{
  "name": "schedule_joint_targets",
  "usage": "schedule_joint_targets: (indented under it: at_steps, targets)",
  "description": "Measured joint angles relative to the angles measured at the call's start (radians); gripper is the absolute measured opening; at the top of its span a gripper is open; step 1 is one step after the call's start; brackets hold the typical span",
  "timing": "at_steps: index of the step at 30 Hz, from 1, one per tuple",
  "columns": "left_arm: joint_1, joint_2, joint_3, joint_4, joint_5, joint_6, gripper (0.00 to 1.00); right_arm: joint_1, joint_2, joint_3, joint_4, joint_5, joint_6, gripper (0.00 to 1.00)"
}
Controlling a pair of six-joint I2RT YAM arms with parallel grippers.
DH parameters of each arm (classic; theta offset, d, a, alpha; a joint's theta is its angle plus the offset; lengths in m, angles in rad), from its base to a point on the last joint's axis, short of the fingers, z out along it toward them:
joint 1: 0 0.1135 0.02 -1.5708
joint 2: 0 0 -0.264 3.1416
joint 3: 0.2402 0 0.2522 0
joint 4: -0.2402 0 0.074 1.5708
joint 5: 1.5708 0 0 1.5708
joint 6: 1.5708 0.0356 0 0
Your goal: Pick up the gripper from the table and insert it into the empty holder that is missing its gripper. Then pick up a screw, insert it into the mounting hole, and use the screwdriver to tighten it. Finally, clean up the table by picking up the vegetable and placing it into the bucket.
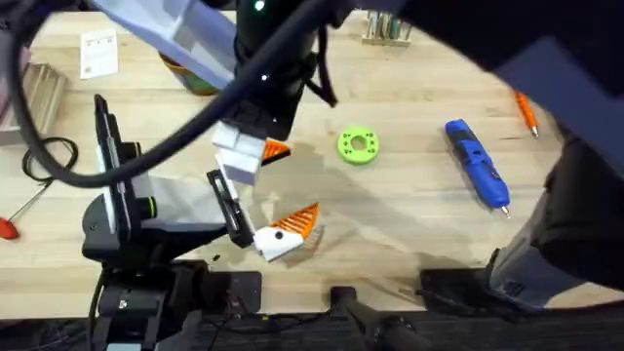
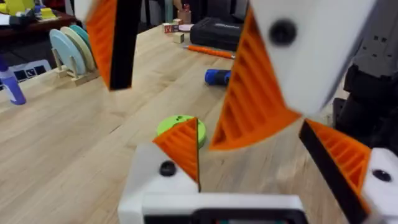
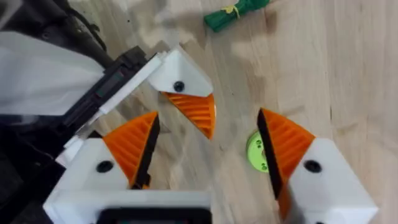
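My left gripper (image 1: 288, 232) is open near the table's front edge. One of its fingers is the white holder (image 3: 180, 78), and the orange ribbed gripper (image 3: 196, 112) sits in it. My right gripper (image 3: 208, 115) hangs open just above, its fingers astride that finger without touching it. The right gripper (image 1: 255, 154) reaches in from under the camera. The blue screwdriver (image 1: 478, 164) lies flat at the right. The green vegetable (image 3: 235, 14) lies on the wood beyond the holder. The bucket (image 1: 190, 73) is mostly hidden under the right arm at the back left.
A green round disc (image 1: 358, 145) lies mid-table. A thin orange pen-like tool (image 1: 527, 112) lies far right. A red-handled tool (image 1: 8, 226) and a black cable (image 1: 44, 161) are at the left edge. A rack of discs (image 2: 71, 50) stands farther off.
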Motion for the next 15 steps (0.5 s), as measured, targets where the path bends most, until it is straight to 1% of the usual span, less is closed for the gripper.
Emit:
schedule_joint_targets:
  at_steps: [5, 8, 10, 13, 15]
  targets:
    - [0.0, 0.0, 0.0, 0.0, 0.0, 0.0, 0.986, -0.009, -0.042, -0.01, 0.013, -0.006, 0.052, 0.942]
    - [0.0, 0.0, 0.0, 0.0, 0.0, 0.0, 0.986, -0.023, -0.083, -0.082, 0.078, -0.009, 0.089, 0.943]
    - [0.0, 0.0, 0.0, 0.0, 0.0, 0.0, 0.986, -0.033, -0.124, -0.169, 0.155, -0.01, 0.114, 0.943]
    - [0.0, 0.0, 0.0, 0.0, 0.0, 0.0, 0.986, -0.055, -0.208, -0.339, 0.286, -0.012, 0.155, 0.942]
    - [0.0, 0.0, 0.0, 0.0, 0.0, 0.0, 0.986, -0.075, -0.261, -0.435, 0.343, -0.014, 0.186, 0.943]
